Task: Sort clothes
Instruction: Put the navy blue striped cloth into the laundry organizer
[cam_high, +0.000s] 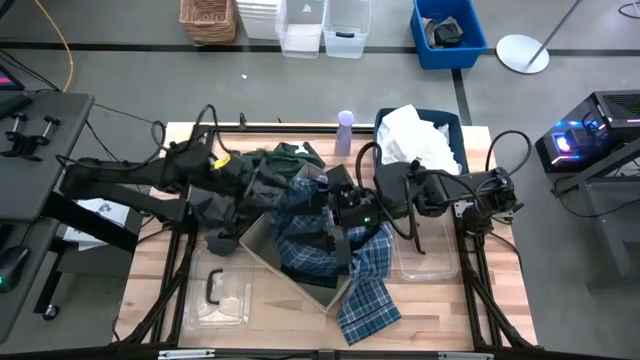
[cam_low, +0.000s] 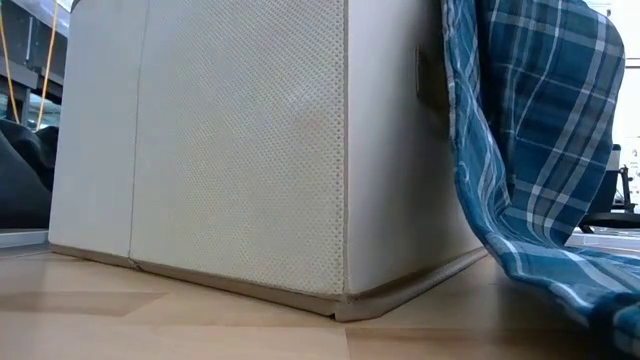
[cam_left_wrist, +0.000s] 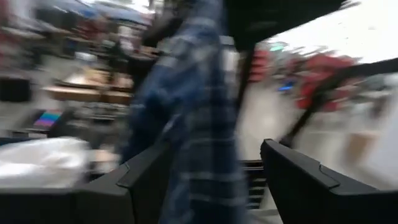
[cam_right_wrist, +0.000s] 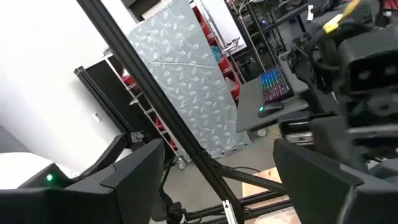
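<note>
A blue-and-white plaid shirt lies in the beige fabric box at the table's middle. It hangs over the box's near right wall onto the table. My left gripper is open over the box's far side, and plaid cloth stands between its fingers. My right gripper is open and empty just right of it, with its fingers pointing out into the room. A dark green garment lies behind the box and a dark grey one to its left. White clothes fill the dark blue bin. My left gripper has its fingers spread on either side of a hanging part of the plaid shirt. The view is blurred, and I cannot tell whether a finger touches the cloth.
A purple bottle stands at the far edge beside the bin. Clear plastic lids lie at the near left and under the right arm. A wicker basket and storage boxes stand on the floor beyond the table.
</note>
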